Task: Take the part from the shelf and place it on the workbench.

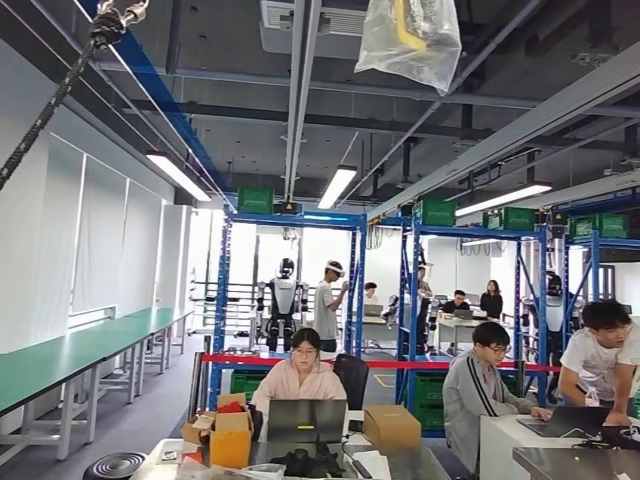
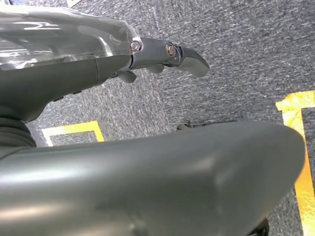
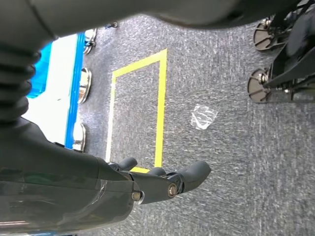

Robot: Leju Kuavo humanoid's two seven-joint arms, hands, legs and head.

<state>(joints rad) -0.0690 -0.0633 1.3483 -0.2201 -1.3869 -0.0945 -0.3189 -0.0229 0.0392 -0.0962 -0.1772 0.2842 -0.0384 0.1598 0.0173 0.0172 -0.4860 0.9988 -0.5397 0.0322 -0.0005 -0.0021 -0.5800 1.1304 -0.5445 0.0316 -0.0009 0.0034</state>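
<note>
Left hand [image 2: 163, 54] and right hand [image 3: 167, 182] are hung over grey carpet, fingers loosely extended, nothing held. No part can be identified; blue shelves [image 1: 290, 290] are seen well ahead. The shelf should be approached squarely before any reach is attempted

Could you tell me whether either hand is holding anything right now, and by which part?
Nothing is held: the left hand and right hand hang over grey carpet.
</note>
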